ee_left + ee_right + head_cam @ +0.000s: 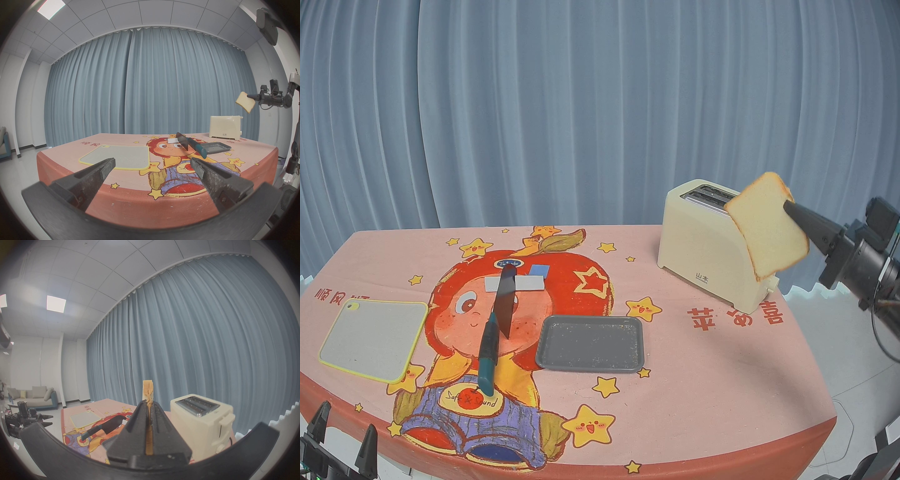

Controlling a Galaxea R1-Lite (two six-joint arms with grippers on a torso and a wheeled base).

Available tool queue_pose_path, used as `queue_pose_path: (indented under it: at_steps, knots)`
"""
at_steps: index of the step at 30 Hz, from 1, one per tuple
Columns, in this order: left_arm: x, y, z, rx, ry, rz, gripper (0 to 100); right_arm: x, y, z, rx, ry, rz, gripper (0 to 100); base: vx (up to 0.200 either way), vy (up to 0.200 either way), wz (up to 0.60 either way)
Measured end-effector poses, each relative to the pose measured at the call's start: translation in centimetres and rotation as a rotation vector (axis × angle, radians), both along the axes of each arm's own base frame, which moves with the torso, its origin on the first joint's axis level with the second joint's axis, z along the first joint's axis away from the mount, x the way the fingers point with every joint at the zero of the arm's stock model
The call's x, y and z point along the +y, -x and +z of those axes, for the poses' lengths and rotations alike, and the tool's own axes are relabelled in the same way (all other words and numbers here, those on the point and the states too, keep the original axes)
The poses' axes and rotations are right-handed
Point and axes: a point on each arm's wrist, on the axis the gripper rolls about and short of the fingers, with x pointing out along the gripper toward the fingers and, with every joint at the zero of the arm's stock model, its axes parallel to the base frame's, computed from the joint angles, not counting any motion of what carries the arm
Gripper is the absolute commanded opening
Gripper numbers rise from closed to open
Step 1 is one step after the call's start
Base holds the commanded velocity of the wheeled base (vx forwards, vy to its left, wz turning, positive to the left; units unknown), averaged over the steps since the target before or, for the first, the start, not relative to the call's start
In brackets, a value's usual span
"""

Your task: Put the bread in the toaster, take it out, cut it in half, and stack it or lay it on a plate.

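Note:
My right gripper [790, 207] is shut on a slice of bread [767, 225], held in the air just right of the cream toaster [706, 247] and about level with its top slots. From the right wrist the bread [147, 391] shows edge-on between the fingers [134, 424], with the toaster [200, 421] beside it. A grey plate [590, 343] lies mid-table. The knife [495, 328], dark blade and teal handle, rests left of the plate. A cutting board [375, 339] sits at the table's left. My left gripper [153, 181] is open, off the table's front left corner.
A white strip [515, 283] and a small blue block [539, 270] lie behind the knife. The table carries a pink cartoon cloth [700, 375]. Blue curtains hang behind the table. Bare cloth stretches in front of the toaster, right of the plate.

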Motion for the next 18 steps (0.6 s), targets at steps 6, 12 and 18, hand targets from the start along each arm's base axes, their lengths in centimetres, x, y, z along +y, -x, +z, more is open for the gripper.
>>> queue_pose_path:
  at_steps: [6,12,18]
  knots:
    - [0.0,0.0,0.0,0.000,0.000,0.000,100,-0.2,1.2,-2.4,0.040,-0.003,0.014,0,0.000,0.000,0.00]
    - [0.0,0.0,0.0,0.000,0.000,0.000,100,-0.7,2.6,-3.8,0.078,0.020,0.031,0,0.000,0.000,0.00]
    - [0.0,0.0,0.0,0.000,0.000,0.000,100,-1.1,4.2,-5.1,0.098,0.055,0.053,0,0.000,0.000,0.00]
